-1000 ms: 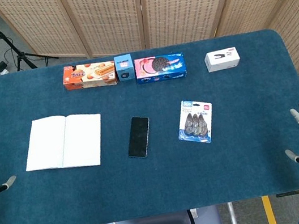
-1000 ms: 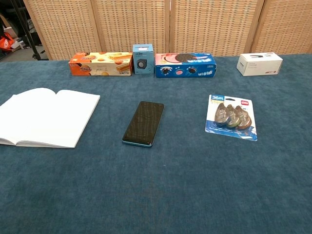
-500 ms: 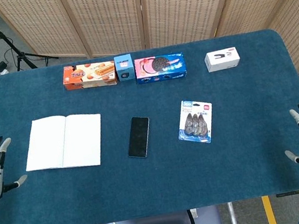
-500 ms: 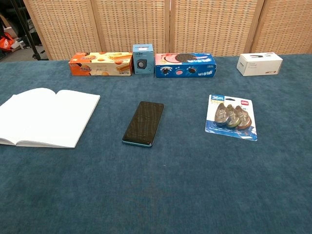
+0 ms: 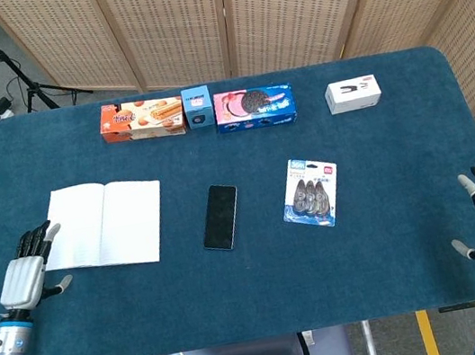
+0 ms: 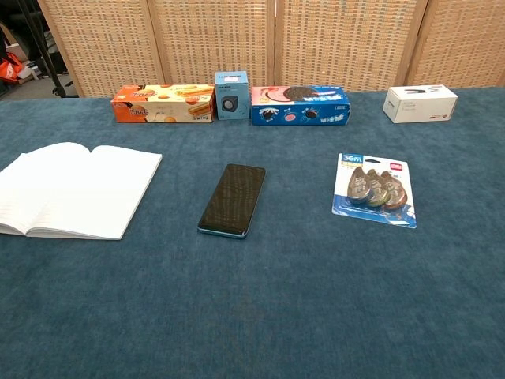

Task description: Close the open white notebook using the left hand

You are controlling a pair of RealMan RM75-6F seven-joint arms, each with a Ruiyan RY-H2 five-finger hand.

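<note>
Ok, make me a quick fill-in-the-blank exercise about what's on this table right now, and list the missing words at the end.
1. The white notebook lies ____ on the blue table, pages up.
2. The left hand hovers by the notebook's ____ edge, holding nothing.
3. The black phone lies between the notebook and the pack of ____.
4. The small blue box stands between the orange biscuit box and the ____ cookie box.

Missing words: open; left; tape; blue
</note>
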